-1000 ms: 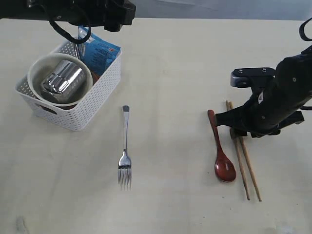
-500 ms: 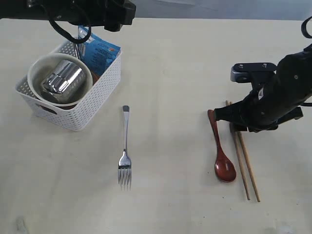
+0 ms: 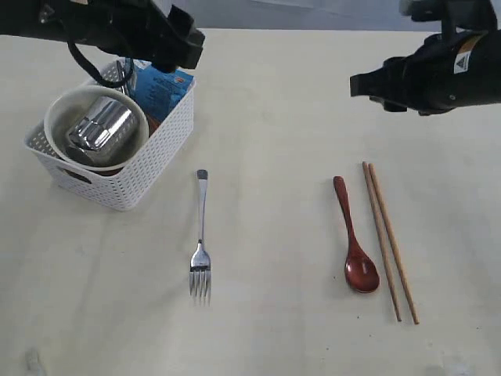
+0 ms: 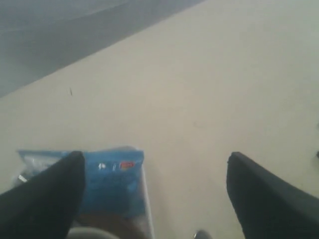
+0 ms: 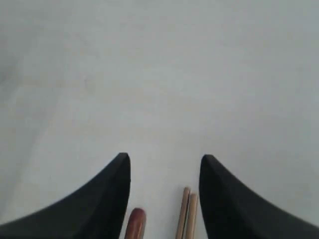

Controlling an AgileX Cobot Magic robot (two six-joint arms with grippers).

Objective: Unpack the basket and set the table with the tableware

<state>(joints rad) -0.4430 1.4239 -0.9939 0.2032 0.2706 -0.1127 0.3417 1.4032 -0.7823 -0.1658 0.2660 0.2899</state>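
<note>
**Cream surface, one basket half-filled, four pieces laid out**

Pale cream surface (image 3: 274,102) fills the exterior view, with faint specks. One white basket (image 3: 117,184) sits on it at ten o'clock. Inside the basket is one cream bowl (image 3: 55,110), and one shiny steel cup (image 3: 100,125) lies on its side in the bowl. One blue snack packet (image 3: 164,88) stands against the basket wall at the bowl's two o'clock.

Outside the basket, one steel fork (image 3: 201,235) lies near the surface's six o'clock, tines toward six, just beside the basket's five o'clock corner but apart from it. Well away, at four o'clock, lie one dark red spoon (image 3: 356,251), bowl end toward six, and two wooden chopsticks (image 3: 389,243) side by side at its three o'clock, close but not touching it.

One left arm (image 3: 149,31) hangs over the basket's twelve o'clock edge. Its jaws stand wide apart with nothing between the two dark fingers (image 4: 45,199). One right arm (image 3: 438,74) is raised at two o'clock, above the spoon and chopsticks. Its jaws are also parted and hold nothing.
</note>
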